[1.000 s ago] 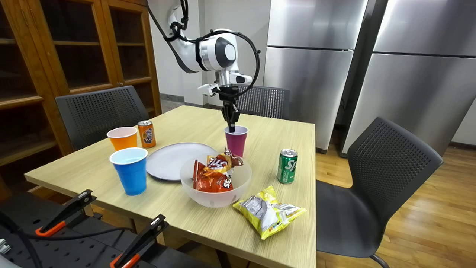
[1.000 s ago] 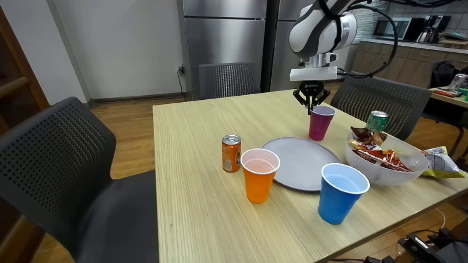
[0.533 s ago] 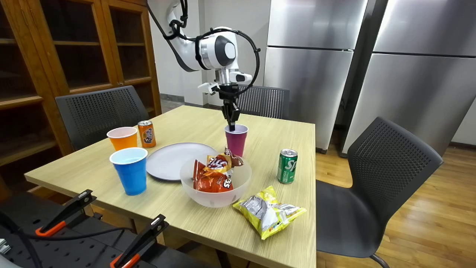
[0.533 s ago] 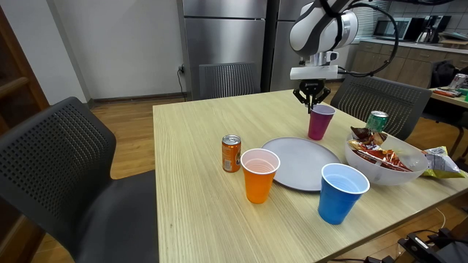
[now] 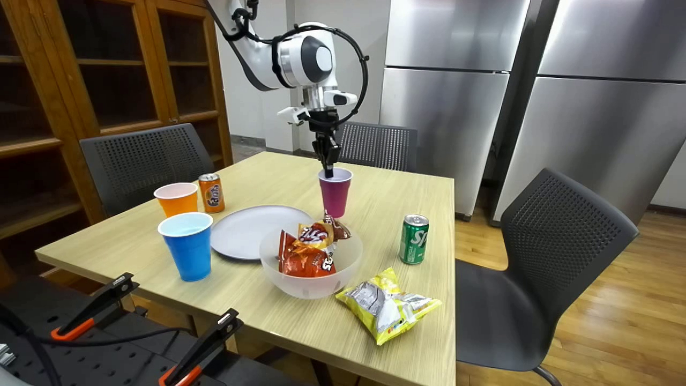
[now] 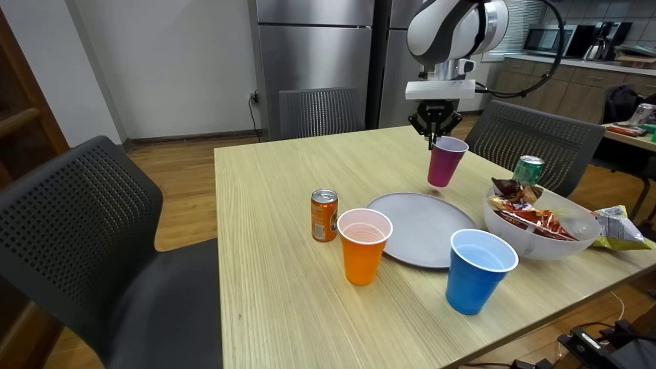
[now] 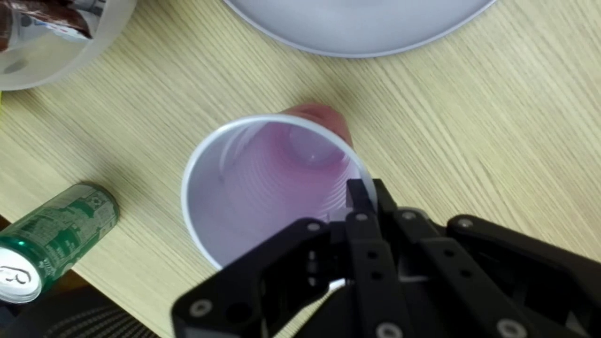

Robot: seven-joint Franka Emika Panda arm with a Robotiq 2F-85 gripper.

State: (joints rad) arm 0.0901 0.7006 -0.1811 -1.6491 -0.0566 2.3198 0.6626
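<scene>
A purple cup (image 5: 335, 195) with a pale inside hangs from my gripper (image 5: 329, 172), seen in both exterior views. The fingers pinch the cup's rim: in the wrist view one fingertip of the gripper (image 7: 370, 193) is inside the cup (image 7: 263, 188), the other outside. The cup leans a little, and its base shows slightly above the table (image 6: 287, 174) in an exterior view. Beyond it lies a grey plate (image 7: 361, 28). A green Sprite can (image 7: 70, 225) stands on another side of the cup, apart from it.
A translucent bowl (image 5: 311, 288) holds red and brown snack bags, with a yellow snack bag (image 5: 383, 308) beside it. Around the plate stand a blue cup (image 6: 476, 274), an orange cup (image 6: 361, 253) and a Fanta can (image 6: 324, 218). Dark chairs (image 5: 536, 268) line the table.
My gripper and the purple cup have risen a little together. In an exterior view they have also shifted slightly left. The other objects have stayed where they were.
</scene>
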